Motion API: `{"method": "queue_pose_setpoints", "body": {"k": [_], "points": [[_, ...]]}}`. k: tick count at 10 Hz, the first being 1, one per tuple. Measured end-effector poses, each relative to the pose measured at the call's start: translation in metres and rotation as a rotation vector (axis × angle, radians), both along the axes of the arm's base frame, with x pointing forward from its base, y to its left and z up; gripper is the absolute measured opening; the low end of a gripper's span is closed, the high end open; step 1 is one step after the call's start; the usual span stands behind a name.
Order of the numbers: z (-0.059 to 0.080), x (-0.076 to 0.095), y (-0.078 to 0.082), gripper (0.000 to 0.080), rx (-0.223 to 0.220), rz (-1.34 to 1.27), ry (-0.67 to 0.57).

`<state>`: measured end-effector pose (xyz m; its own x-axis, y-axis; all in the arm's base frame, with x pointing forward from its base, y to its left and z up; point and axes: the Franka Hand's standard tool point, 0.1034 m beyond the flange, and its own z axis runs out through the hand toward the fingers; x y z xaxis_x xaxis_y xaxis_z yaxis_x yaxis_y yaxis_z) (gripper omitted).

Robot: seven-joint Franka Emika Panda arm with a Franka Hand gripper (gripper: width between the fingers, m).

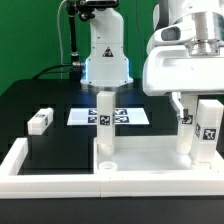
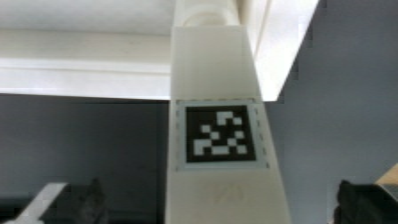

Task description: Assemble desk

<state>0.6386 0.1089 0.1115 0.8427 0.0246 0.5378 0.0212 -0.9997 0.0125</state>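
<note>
The white desk top (image 1: 145,152) lies at the front right. Two white legs stand upright on it, one at its left end (image 1: 105,125) and one at the right (image 1: 186,135). A third leg (image 1: 210,128) with a black-and-white tag stands at the far right. My gripper (image 1: 207,108) is over this leg and open. In the wrist view the tagged leg (image 2: 226,120) runs between my fingertips (image 2: 68,203), with a clear gap on each side, and its far end meets the desk top (image 2: 107,75). My gripper (image 2: 222,205) straddles it without touching. A fourth leg (image 1: 40,121) lies loose at the left.
Long white border bars (image 1: 22,158) run along the left and front of the black table. The marker board (image 1: 125,117) lies behind the desk top, in front of the robot base (image 1: 105,60). A green backdrop stands behind.
</note>
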Motion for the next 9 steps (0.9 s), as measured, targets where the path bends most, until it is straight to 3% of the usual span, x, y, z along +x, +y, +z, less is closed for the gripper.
{"method": "queue_pose_setpoints", "body": {"k": [3, 6, 9], "points": [[0.002, 0.000, -0.001, 0.0649, -0.003, 0.006, 0.009], [0.036, 0.005, -0.002, 0.0649, 0.026, 0.005, 0.056], [0.038, 0.008, -0.001, 0.0649, 0.036, -0.003, 0.069]]}}
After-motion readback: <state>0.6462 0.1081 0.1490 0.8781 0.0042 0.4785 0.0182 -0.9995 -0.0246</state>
